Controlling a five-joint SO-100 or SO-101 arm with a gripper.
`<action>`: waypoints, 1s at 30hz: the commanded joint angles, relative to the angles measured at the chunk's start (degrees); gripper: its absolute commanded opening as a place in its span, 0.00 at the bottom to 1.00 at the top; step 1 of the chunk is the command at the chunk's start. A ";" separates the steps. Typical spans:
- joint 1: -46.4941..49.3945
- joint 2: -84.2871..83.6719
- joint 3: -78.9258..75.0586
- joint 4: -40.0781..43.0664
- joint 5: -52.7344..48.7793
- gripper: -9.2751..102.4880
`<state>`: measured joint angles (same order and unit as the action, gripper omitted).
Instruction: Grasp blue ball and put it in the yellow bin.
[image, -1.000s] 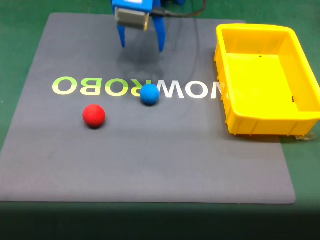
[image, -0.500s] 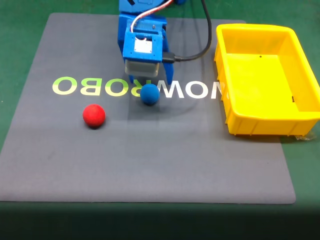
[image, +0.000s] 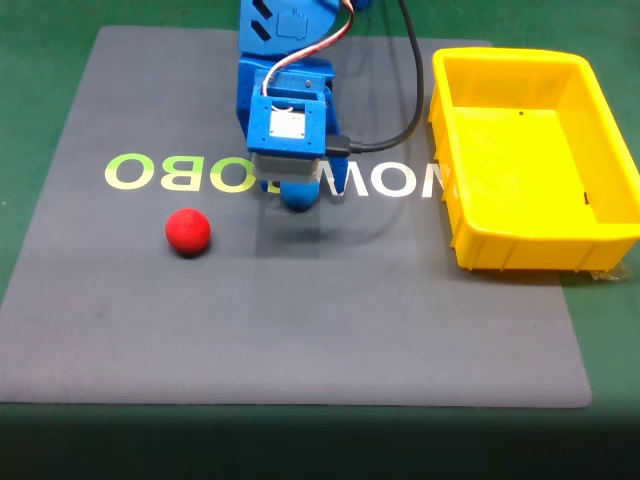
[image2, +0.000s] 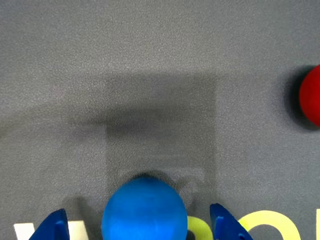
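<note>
Lowered since a second ago, my claw (image2: 140, 227) straddles the smooth round blue ball (image2: 144, 209), blue plastic fingers (image2: 50, 228) spread wide on grainy grey mat (image: 300, 320).

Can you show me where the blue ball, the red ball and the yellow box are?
blue ball (image2: 144, 210): wrist view, middle of its top.
red ball (image: 188, 231): fixed view, its centre.
yellow bin (image: 520, 248): fixed view, its near outer wall.

Green table (image: 30, 120) with a grey mat (image: 300, 330) on it; yellow bin (image: 520, 150) sits at 3 o'clock, overhanging the mat's edge.
</note>
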<state>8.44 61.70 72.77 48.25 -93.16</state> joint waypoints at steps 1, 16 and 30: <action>-0.79 0.44 -3.96 -1.41 0.44 0.37; -1.49 -1.05 -4.04 -1.41 1.67 0.23; -1.93 1.14 -4.04 -1.58 2.81 0.08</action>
<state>7.21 59.59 72.60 48.25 -91.14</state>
